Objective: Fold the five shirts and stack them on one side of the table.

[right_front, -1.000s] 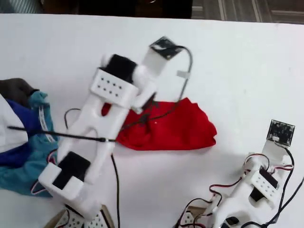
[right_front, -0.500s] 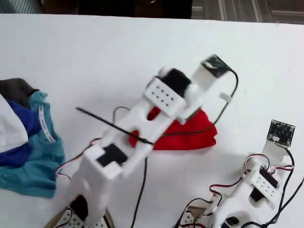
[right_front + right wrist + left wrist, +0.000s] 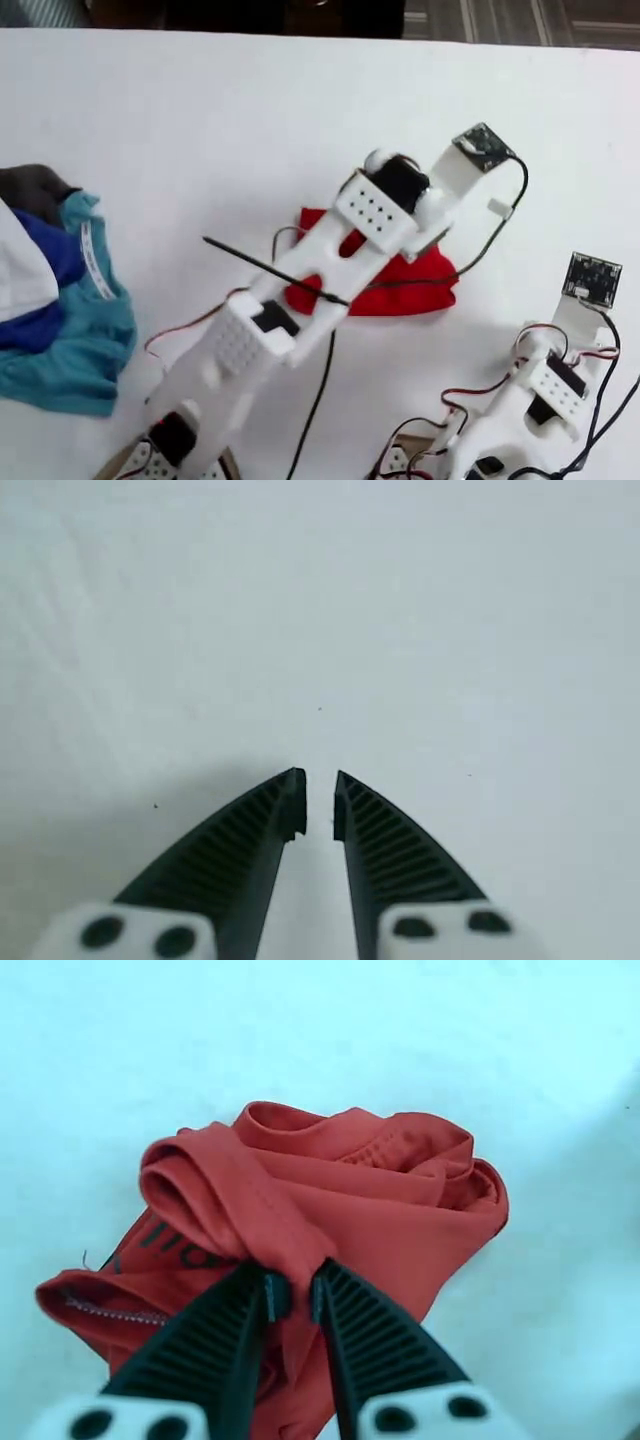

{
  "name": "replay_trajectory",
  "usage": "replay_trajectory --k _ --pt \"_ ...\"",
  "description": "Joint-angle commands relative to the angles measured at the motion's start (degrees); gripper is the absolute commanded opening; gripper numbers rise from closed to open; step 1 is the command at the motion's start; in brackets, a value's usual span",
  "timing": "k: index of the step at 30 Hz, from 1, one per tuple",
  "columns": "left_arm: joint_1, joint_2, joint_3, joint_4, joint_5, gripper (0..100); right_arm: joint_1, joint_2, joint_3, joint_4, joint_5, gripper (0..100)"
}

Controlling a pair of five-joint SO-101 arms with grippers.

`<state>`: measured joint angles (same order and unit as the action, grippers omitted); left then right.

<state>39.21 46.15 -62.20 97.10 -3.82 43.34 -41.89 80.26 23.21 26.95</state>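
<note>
Moved: my left gripper [image 3: 290, 1295] swung right, bunching the red shirt [image 3: 400, 1210].
Grip: clamped on its fold; cloth lies just beyond, nearer this arm.
Right gripper [image 3: 318, 805]: tips slightly apart.

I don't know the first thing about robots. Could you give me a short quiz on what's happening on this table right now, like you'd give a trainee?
1. What is the left gripper clamped on?
A) the red shirt
B) a teal shirt
C) nothing
2. True or false: the right gripper holds a shirt too.
3. Fill in: the pile of other shirts lies on the ____ arm's side of the table.

Key: 1 A. 2 False; there is bare table under it and nothing between its jaws. 3 Left.
</note>
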Motion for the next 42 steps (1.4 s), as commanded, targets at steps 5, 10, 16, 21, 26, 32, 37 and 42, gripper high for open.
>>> replay_trajectory --k 5,10,16,21,26,32,37,42 --pt "-1.05 -1.14 -3.21 1.41 0.18 21 -0.75 -1.45 -0.35 -0.92 -0.35 5.6" --pt "-7.82 -2.73 -9.71 3.78 0.09 25 -0.75 -1.45 -0.35 -0.92 -0.26 5.6" --pt "-18.46 -2.9 -11.03 4.31 0.0 9 -0.75 -1.45 -0.35 -0.92 -0.26 5.6" --pt "-21.89 2.02 -3.82 0.0 0.0 2 -0.75 -1.45 -0.35 -0.92 -0.26 5.6" --pt "-21.63 7.82 -5.23 -3.87 0.35 3 -0.75 -1.45 -0.35 -0.92 -0.26 5.6" --pt "-18.99 13.8 -9.36 -6.86 0.62 3 -0.75 -1.45 -0.35 -0.92 -0.26 5.6" --pt "-17.23 18.11 -10.51 -7.91 5.8 3 -0.75 -1.45 -0.35 -0.92 -0.26 5.6" --pt "-16.53 17.93 -13.49 -6.42 6.51 3 -0.84 -1.45 -0.35 -0.92 -0.26 5.6"
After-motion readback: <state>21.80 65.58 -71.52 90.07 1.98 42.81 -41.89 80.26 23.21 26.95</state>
